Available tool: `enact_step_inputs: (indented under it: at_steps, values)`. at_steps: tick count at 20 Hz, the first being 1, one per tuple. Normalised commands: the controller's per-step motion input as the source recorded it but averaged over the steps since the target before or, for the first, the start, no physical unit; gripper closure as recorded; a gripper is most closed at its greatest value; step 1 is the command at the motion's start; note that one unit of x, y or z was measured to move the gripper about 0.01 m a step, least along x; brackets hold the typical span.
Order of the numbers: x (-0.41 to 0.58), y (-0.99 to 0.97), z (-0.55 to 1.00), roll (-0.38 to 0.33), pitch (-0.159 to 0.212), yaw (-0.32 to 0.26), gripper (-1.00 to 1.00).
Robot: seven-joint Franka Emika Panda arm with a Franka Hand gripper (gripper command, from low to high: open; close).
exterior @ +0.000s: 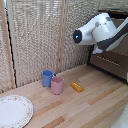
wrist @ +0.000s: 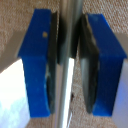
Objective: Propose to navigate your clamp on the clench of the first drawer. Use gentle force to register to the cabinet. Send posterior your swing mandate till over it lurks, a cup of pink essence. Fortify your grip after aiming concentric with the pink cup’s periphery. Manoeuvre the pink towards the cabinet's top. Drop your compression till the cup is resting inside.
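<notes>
**Clamp pinches the drawer handle**

In the wrist view the clamp point(wrist: 70, 60) has its blue-tipped fingers point(wrist: 37, 60) pressed in on either side of the silver bar, the clench point(wrist: 71, 30), with barely a gap left. In the exterior view the white arm point(exterior: 97, 29) reaches to the dark brown cabinet point(exterior: 112, 62) at the exterior view's right; the clamp itself is hidden there. On the wooden table point(exterior: 95, 107), the pink cup point(exterior: 57, 85) stands upright, touching the blue mug point(exterior: 47, 78), well apart from the cabinet.

Blue mug point(exterior: 47, 78), yellow block point(exterior: 77, 87), patterned plate point(exterior: 14, 111).
</notes>
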Motion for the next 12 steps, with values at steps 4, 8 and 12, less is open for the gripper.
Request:
enact_step_inputs:
  at_steps: [4,8,12]
  values:
    - [0.008,0.01,0.00,-0.001,0.000,0.009,-1.00]
    - [0.036,0.04,0.16,0.126,0.054,0.050,-1.00]
    - [0.091,0.30,0.52,0.218,0.019,0.073,-1.00]
